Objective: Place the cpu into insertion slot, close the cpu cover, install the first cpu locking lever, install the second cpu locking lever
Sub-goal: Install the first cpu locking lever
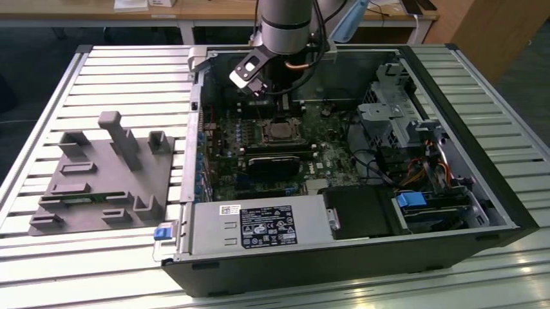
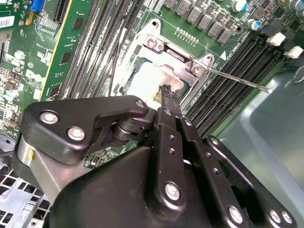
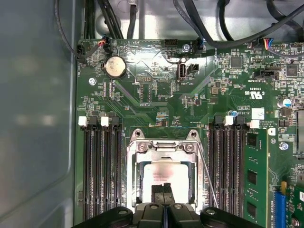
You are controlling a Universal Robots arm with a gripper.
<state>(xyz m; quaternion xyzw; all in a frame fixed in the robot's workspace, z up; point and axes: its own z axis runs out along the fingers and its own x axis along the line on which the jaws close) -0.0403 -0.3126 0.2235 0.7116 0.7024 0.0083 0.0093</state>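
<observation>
First, in the exterior view, the arm reaches down into an open computer case (image 1: pixel 481 193) that lies on a slatted table (image 1: pixel 120 71). The gripper (image 1: pixel 270 100) hangs over the green motherboard (image 1: pixel 225 138), just above the insertion slot (image 1: pixel 280 131). A grey fixture (image 1: pixel 103 177) with upright pegs lies on the table at the exterior view's left, close beside the case.

Next, in the second wrist view, the gripper (image 2: pixel 169 92) has its dark fingertips pressed together, with nothing between them. They are over one edge of the cpu (image 2: pixel 145 80), whose pale face lies in the slot. Whether they touch it I cannot tell. The cpu cover (image 2: pixel 157 43) frames the chip. A thin locking lever (image 2: pixel 237 79) juts out at a slant over the memory slots (image 2: pixel 228 85).

Lastly, in the first wrist view, the gripper (image 3: pixel 164 191) is closed over the near edge of the cpu (image 3: pixel 164 172). The cpu cover (image 3: pixel 164 147) lies around the chip, and the locking lever (image 3: pixel 207 176) slants beside it. A coin battery (image 3: pixel 115 67) sits further up the board.
</observation>
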